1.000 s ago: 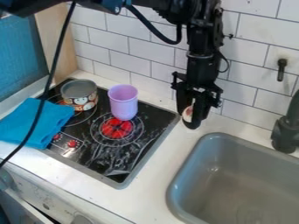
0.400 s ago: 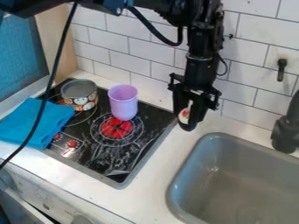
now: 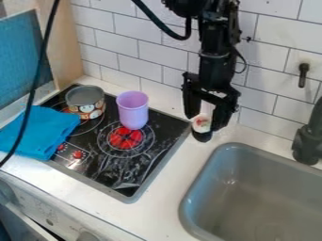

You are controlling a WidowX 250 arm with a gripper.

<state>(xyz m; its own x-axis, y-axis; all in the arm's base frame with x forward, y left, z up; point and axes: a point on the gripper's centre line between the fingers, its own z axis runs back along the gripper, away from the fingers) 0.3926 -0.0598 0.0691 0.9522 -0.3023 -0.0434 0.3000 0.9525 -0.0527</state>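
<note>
Camera view: jaws (image 3: 204, 120) spread wide, small red-and-white item (image 3: 202, 124) between them, can't tell if gripped; stove (image 3: 160, 149) left.

enters at top edge, right of centre, with black arm (image 3: 215, 47) nearly upright. points down just right of frame centre with gripper (image 3: 205, 122); tilts slightly, with fingers (image 3: 190, 101) spread well apart, one lower toward the right.

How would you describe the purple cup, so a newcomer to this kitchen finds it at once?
Look for the black stove top beside the gray sink. On it, toward the tiled wall, a tall cup stands upright, open at the top. It is plain light purple, while the shorter pot next to it has pictures around its side.
</note>
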